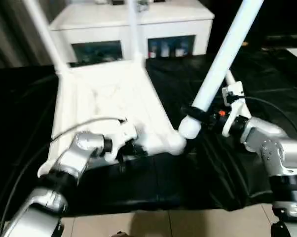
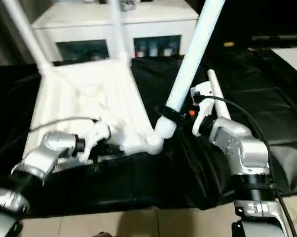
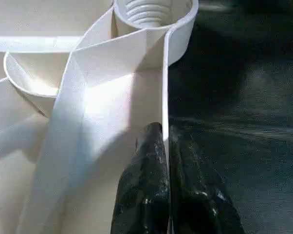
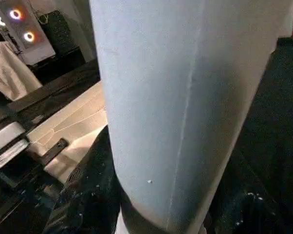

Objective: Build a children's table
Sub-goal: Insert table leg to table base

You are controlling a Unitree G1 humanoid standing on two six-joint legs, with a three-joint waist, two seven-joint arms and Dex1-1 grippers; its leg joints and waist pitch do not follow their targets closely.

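The children's table top [image 1: 109,98] lies upside down on the black cloth, ribs facing up. Two white legs [image 1: 42,29] [image 1: 133,29] stand upright in its far corner sockets. My left gripper [image 1: 131,148] is shut on the thin near rim wall [image 3: 165,73], one black finger [image 3: 146,165] on each side, just short of the threaded near-right socket [image 3: 154,9]. My right gripper [image 1: 200,114] is shut around a third leg [image 1: 222,59]. That leg leans up and to the right, its lower end at the near-right corner socket [image 1: 175,144].
A white cabinet [image 1: 178,15] with dark glass doors stands behind the table top. A white tube [image 2: 215,91] lies on the cloth behind my right wrist. The black cloth [image 1: 267,84] stretches out to the right, and pale floor tiles [image 1: 163,222] show at the near edge.
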